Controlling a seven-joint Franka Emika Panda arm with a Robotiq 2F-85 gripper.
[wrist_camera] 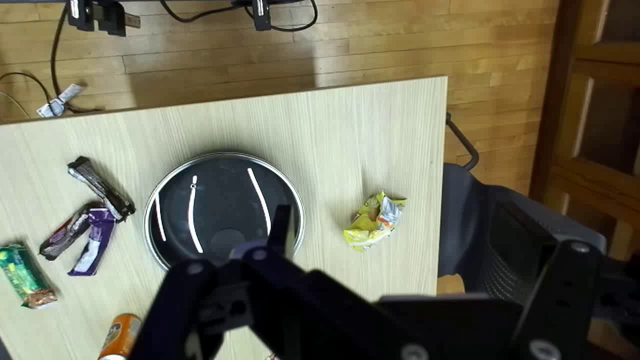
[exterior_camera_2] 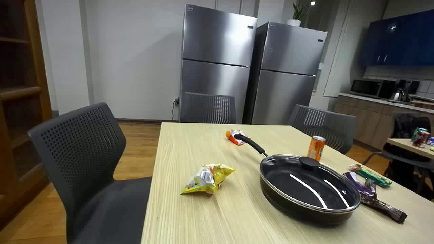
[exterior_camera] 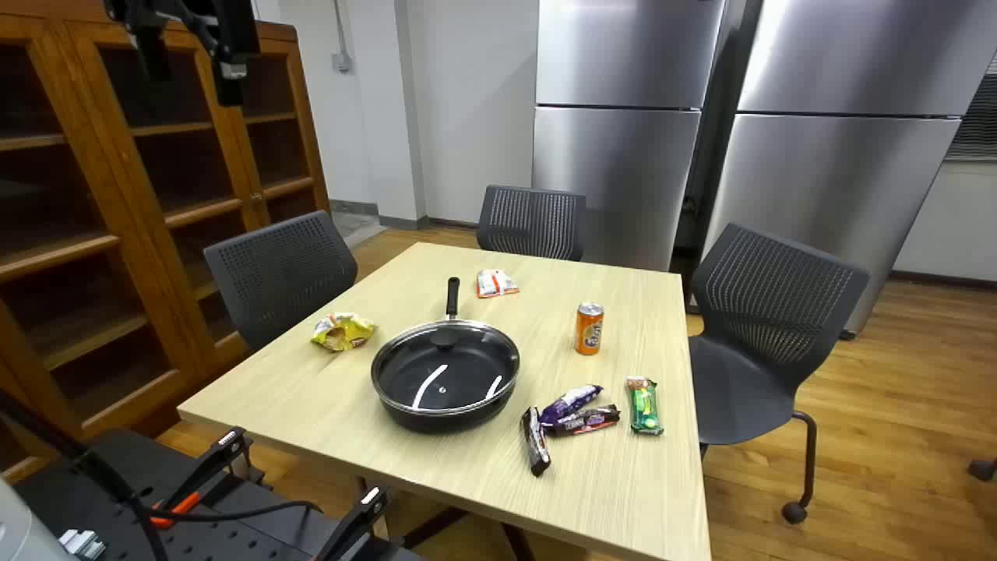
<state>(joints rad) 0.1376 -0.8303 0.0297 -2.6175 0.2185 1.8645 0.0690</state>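
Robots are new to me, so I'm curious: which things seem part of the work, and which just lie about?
Likely involved, seemingly nearest the open, empty pincer:
lidded pan
perhaps the yellow packet

Apparently lying about:
orange can
white packet
green-wrapped bar
purple-wrapped bar
two dark-wrapped bars

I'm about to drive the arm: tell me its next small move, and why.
Probably lower the open black fingers slightly toward the crumpled yellow foil-like snack bag: in the wrist view it shows between them, and in an exterior view they hang well above the pale wood-grain table, holding nothing.
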